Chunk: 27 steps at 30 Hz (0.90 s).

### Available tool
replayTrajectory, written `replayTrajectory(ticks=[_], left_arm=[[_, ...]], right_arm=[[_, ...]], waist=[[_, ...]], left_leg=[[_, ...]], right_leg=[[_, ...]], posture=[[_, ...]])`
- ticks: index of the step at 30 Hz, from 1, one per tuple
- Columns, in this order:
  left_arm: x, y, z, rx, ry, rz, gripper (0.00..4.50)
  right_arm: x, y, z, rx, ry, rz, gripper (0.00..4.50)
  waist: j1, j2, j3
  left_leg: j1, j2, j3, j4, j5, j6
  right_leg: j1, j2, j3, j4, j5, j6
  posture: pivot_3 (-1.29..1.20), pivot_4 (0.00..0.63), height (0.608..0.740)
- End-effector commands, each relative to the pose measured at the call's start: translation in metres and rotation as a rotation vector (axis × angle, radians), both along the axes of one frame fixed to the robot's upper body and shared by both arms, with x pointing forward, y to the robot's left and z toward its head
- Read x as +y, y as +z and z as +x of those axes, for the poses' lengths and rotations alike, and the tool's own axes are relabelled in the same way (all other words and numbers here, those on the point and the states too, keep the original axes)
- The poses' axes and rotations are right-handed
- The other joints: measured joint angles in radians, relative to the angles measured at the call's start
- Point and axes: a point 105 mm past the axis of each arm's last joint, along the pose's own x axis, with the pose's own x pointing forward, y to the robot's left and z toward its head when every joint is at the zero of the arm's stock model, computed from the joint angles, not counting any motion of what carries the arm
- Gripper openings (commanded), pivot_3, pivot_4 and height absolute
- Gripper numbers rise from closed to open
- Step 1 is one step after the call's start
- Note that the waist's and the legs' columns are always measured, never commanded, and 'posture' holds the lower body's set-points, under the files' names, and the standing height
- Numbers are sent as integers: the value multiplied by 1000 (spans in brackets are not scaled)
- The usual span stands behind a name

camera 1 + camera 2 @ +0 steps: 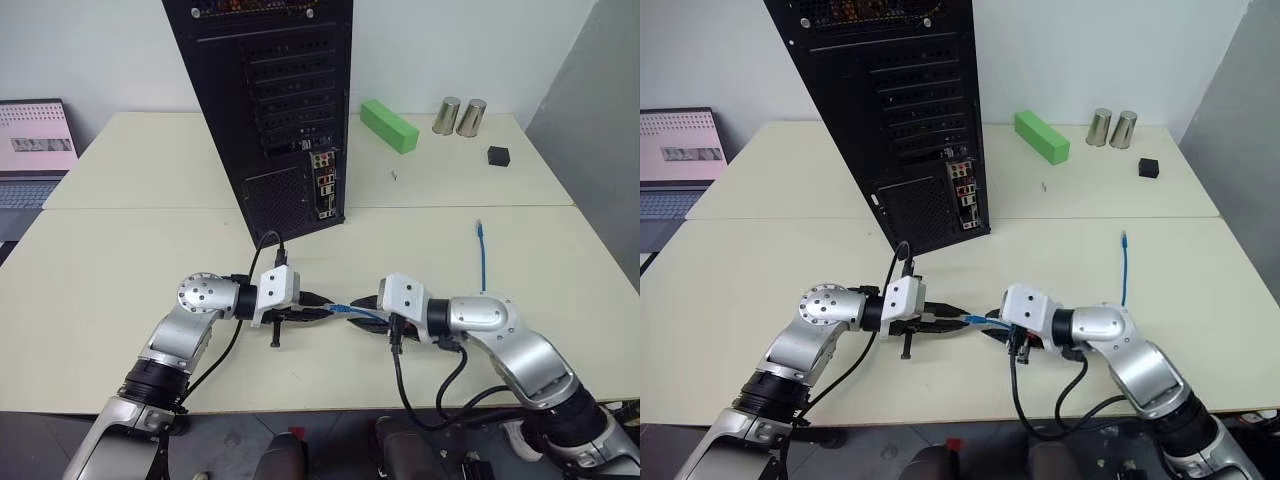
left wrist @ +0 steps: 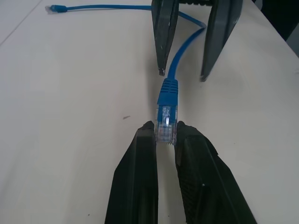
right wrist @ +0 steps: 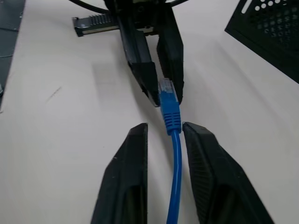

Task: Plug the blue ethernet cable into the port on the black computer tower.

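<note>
Well short of the black computer tower [image 1: 275,100], the left hand [image 1: 318,311] pinches the blue ethernet cable [image 2: 167,122] plug, pointing sideways; the right hand [image 3: 162,133] straddles it, loosened.

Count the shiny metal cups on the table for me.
2. The metal cups stand side by side at the table's far right, between the green block and the small black cube. The black computer tower could hide more.

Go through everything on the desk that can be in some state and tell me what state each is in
Blue ethernet cable: unplugged, lying on table.
Clear plug: pinched by left claw.
Right claw: open around the cord.
Black computer tower: upright.
Grey laptop: lid open, screen lit.
</note>
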Motion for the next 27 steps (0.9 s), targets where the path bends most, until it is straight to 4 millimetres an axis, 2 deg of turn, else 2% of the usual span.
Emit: replayTrajectory(ticks=[1, 4, 7, 9, 15, 27], left_arm=[[-9, 9, -3, -151, -29, -29, 279], [-11, 13, -4, -278, -36, -44, 278], [-15, 20, -10, -537, -70, -64, 278], [-16, 23, -13, -638, -83, -85, 278], [-19, 34, -21, -929, -119, -144, 278], [-16, 39, -14, -1055, -74, -172, 277]], right_arm=[[-12, 23, -4, -20, 12, 21, 2299], [-20, 31, -4, 34, -34, 78, 2972], [-24, 41, -6, 159, -102, 227, 3678], [-23, 43, -8, 213, -121, 281, 3698], [-15, 45, -13, 370, -144, 417, 3698], [-10, 40, -9, 474, -156, 485, 3698]], waist=[[1, 0, 0], [3, 0, 0], [4, 0, 0], [5, 0, 0], [7, 0, 0], [8, 0, 0]], left_leg=[[0, 0, 0, 0, 0, 0], [0, 0, 0, 0, 0, 0], [0, 1, -1, 0, 0, 0], [0, 1, -1, 0, 0, 0], [0, 0, 0, 0, 0, 0], [0, 0, -1, 0, 0, 0]], right_leg=[[0, 0, 0, 0, 0, 0], [0, -1, 0, 0, 0, 0], [0, 0, -1, 0, 0, 0], [0, 0, 0, 0, 2, -4], [1, -1, 0, 0, 2, -3], [1, -1, -1, 0, 1, 0]], posture=[[0, 150, 740], [0, 150, 740], [0, 150, 740], [0, 150, 740], [0, 150, 740], [0, 150, 740]])
